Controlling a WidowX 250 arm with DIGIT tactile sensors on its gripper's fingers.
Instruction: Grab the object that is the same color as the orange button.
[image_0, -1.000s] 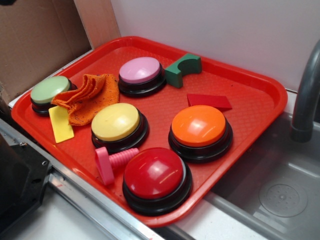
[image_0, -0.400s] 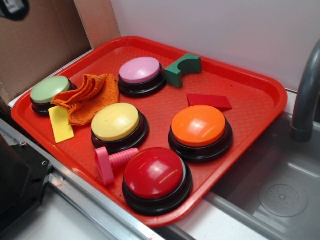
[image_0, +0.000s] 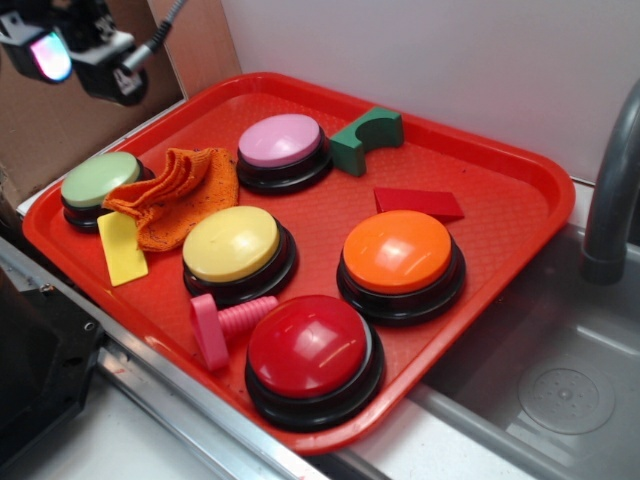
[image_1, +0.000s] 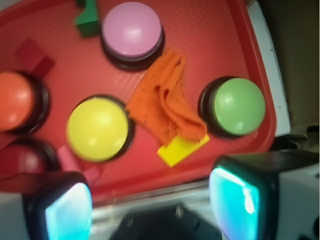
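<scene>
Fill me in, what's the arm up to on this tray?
The claw hovers high over the tray's far left corner, open and empty, touching nothing. Its target, the orange cloth, lies crumpled between the green button, pink button and yellow button, draped partly over the yellow wedge. The orange button it matches sits on the right. No grasp yet.

cloth: on tray, between two left buttons and the rear one
wedge: touching the cloth's front edge
sink: right of tray
</scene>
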